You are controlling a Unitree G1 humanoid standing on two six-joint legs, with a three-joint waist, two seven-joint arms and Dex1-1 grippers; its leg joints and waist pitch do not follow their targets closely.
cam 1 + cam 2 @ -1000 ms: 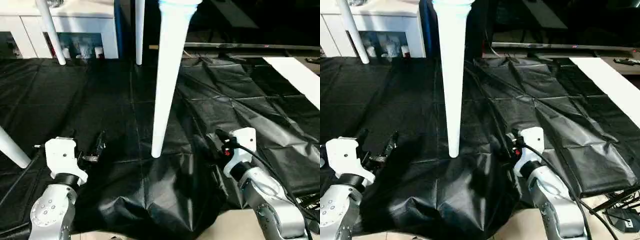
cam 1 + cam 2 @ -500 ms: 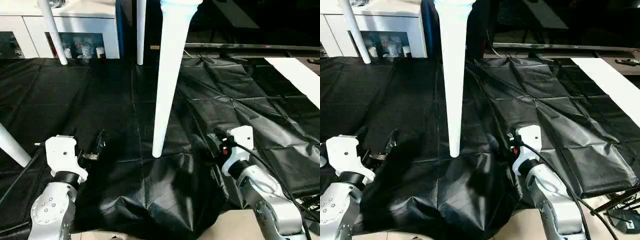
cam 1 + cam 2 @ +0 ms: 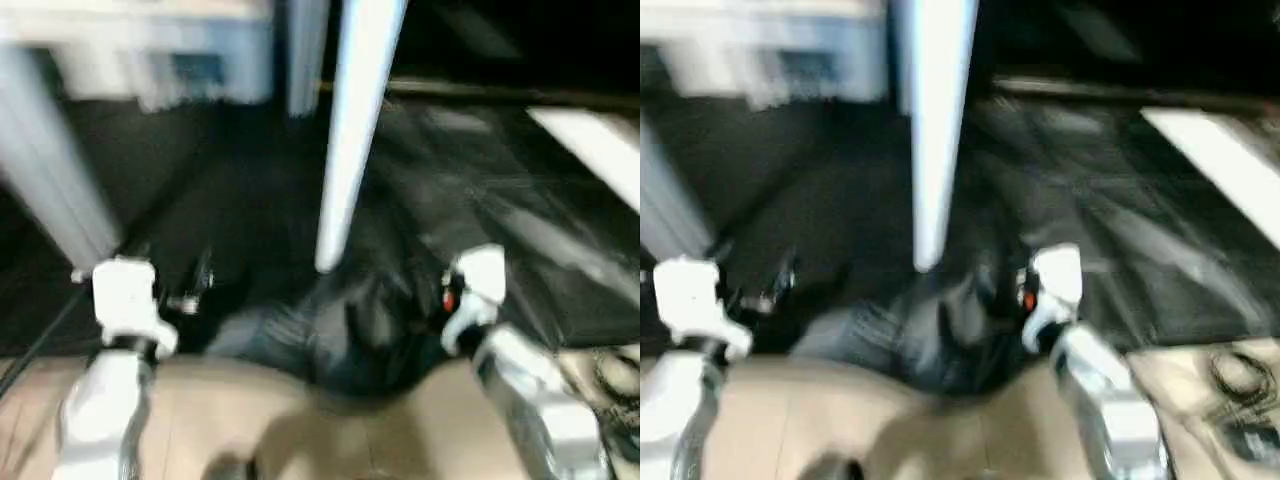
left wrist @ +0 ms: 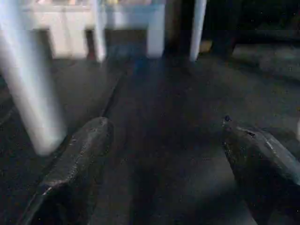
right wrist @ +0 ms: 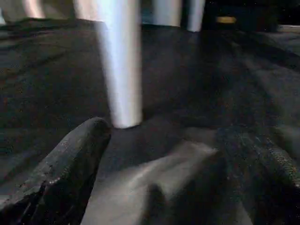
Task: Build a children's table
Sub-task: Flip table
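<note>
A white table leg (image 3: 348, 130) stands upright in the upper middle of the frame in the head views, its foot resting on a black sheet (image 3: 250, 200) spread over the floor; a second leg (image 3: 55, 170) slants down at the left edge, and a third leg (image 3: 305, 55) rises at the top just left of the central one. In the lower left of the frame sits the left pincer (image 4: 164, 159), its two black fingers (image 4: 77, 164) spread wide apart with only dark sheet between them, and one leg stands just beside its left finger in the left wrist view. In the lower right sits the right pincer (image 5: 183, 159), fingers (image 5: 70, 159) likewise spread apart and holding nothing, with the foot of the central leg close ahead of it on the crumpled sheet. Both pincers are close to the legs, one on either side of the central one. A white cabinet (image 3: 140, 45) stands blurred at the upper left, and a pale strip (image 3: 590, 150) lies at the upper right. Tan floor (image 3: 330, 430) shows along the bottom of the frame below the sheet's edge
</note>
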